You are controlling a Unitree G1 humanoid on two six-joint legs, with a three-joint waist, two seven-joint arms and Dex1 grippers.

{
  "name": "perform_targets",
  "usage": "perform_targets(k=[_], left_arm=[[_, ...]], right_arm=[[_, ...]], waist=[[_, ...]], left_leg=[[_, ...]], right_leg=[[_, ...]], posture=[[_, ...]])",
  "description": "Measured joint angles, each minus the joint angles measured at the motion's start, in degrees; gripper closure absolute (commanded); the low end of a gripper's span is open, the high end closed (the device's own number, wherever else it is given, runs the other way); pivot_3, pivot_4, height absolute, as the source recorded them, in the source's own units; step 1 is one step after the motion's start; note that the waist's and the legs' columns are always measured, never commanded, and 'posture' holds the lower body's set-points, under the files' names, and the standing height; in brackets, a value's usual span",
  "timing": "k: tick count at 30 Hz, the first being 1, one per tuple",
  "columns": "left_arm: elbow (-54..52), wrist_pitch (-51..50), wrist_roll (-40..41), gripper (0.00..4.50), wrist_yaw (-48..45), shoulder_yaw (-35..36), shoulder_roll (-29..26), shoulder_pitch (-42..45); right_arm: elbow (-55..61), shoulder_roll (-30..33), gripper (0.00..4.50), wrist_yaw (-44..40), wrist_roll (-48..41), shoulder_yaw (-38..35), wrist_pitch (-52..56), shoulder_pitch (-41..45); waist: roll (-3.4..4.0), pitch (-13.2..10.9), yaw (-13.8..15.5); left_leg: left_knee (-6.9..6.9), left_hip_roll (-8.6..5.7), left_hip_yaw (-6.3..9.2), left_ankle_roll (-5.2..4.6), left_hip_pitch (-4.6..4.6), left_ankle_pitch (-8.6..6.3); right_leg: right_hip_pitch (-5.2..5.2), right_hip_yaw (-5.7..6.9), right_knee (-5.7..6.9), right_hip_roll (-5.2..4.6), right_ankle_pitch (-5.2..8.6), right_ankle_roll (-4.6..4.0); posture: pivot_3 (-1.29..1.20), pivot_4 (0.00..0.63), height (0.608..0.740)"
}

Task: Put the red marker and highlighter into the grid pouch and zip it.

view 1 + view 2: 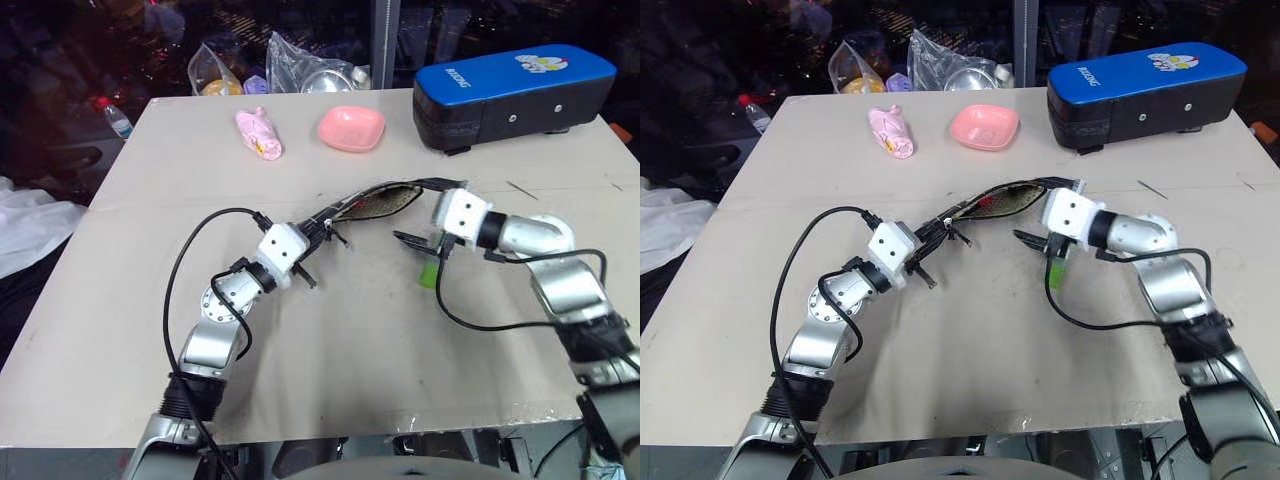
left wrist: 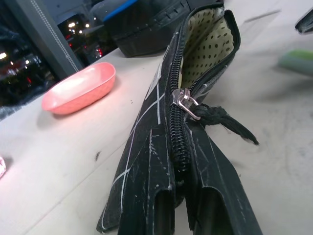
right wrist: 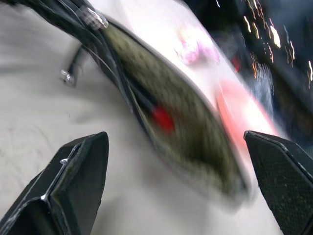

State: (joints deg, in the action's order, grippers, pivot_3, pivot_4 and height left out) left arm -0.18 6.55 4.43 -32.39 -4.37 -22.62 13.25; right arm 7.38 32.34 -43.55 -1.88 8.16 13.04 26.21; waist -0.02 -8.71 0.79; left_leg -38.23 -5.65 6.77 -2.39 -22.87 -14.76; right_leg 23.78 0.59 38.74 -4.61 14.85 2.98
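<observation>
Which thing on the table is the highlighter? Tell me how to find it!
Start at the big blue-and-black case at the far right of the table. Come toward the robot to the open grid pouch, then to the right gripper with its fingers spread. The highlighter lies on the table just below it: short, stubby and the one light-green thing there.

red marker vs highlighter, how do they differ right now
The red marker sits inside the open grid pouch, with just a red end showing; the highlighter lies out on the table, below the open right claw. The marker is red; the highlighter is light green. The pouch around the marker is pinched by the shut left claw; nothing grips the highlighter. Both sit near the pouch's mouth.
</observation>
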Motion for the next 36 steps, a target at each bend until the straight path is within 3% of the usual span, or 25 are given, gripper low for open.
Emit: perform_targets(k=[3,6,9,14,22,25,31,32,36], left_arm=[[-0.3,-0.8,0.3,4.5,-0.1,0.0,0.0,-0.1],[-0.3,-1.2,0.3,4.5,-0.1,-0.1,0.4,-0.1],[-0.4,-1.4,0.3,4.5,-0.1,-0.4,0.8,-0.1],[-0.6,-1.6,0.1,4.5,-0.4,-0.6,0.7,-0.2],[-1.3,-1.9,-0.3,4.5,-0.4,-0.7,0.5,-0.3],[-1.3,-1.9,-0.5,4.5,-0.4,-0.8,0.6,-0.3],[-1.3,-1.9,-0.7,4.5,-0.4,-0.8,0.7,-0.3],[-1.3,-1.9,-0.7,4.5,-0.4,-0.8,0.8,-0.4],[-1.6,-2.3,1.5,4.5,-1.5,-0.7,1.6,-0.3]], right_arm=[[8.3,-2.6,0.03,5.4,-1.4,-2.7,17.3,-4.5],[17.9,-10.0,0.03,12.5,-3.4,-5.0,37.2,-8.4],[23.4,-15.4,0.03,18.9,-3.7,-3.7,49.9,-10.6],[27.9,-18.1,0.03,25.8,-2.4,-2.6,58.9,-11.1],[27.8,-20.2,0.03,30.3,-2.1,-2.9,60.8,-13.3],[27.6,-21.5,0.75,31.3,-2.5,-4.2,61.2,-13.3],[25.9,-20.7,3.49,31.6,-3.2,-6.3,59.9,-12.9],[25.3,-21.7,3.73,31.7,-3.6,-7.4,60.2,-12.2],[21.4,-21.5,3.72,32.3,-4.1,-10.3,59.5,-9.4]], waist=[[0.0,0.0,-0.1],[0.01,0.0,-0.1],[0.01,0.0,-0.1],[-0.02,0.0,0.0],[-0.04,0.1,-0.1],[-0.09,0.1,0.0],[-0.11,0.1,-0.1],[-0.12,0.1,-0.1],[-0.12,0.1,0.1]], left_leg=[[0.01,0.0,0.0,0.0,0.0,0.0],[0.04,0.03,0.01,0.01,0.01,0.0],[0.01,-0.02,-0.02,0.0,0.0,0.0],[0.01,-0.03,0.0,0.0,0.01,0.0],[0.02,-0.02,-0.01,0.01,0.07,0.0],[0.02,-0.02,-0.01,0.0,0.08,0.0],[0.02,-0.02,-0.01,0.01,0.1,0.0],[0.02,-0.02,-0.01,0.01,0.11,0.0],[-0.02,-0.05,0.01,0.0,0.11,0.0]], right_leg=[[0.02,-0.01,0.04,0.0,0.0,-0.01],[0.03,-0.02,0.06,0.01,0.01,-0.01],[0.02,-0.03,0.06,-0.03,0.01,-0.01],[0.01,-0.01,0.05,-0.03,0.01,0.0],[-0.01,-0.01,0.07,0.0,0.01,0.0],[-0.03,-0.01,0.07,0.0,0.01,0.0],[-0.03,0.0,0.07,0.01,0.01,0.0],[-0.04,0.0,0.08,0.01,0.01,0.0],[-0.1,0.0,0.08,-0.01,0.0,0.0]], posture=[[0.0,0.15,0.734],[0.0,0.15,0.734],[0.0,0.15,0.734],[0.0,0.15,0.734],[0.0,0.15,0.734],[0.0,0.15,0.734],[0.0,0.15,0.734],[0.0,0.15,0.734],[0.0,0.15,0.734]])
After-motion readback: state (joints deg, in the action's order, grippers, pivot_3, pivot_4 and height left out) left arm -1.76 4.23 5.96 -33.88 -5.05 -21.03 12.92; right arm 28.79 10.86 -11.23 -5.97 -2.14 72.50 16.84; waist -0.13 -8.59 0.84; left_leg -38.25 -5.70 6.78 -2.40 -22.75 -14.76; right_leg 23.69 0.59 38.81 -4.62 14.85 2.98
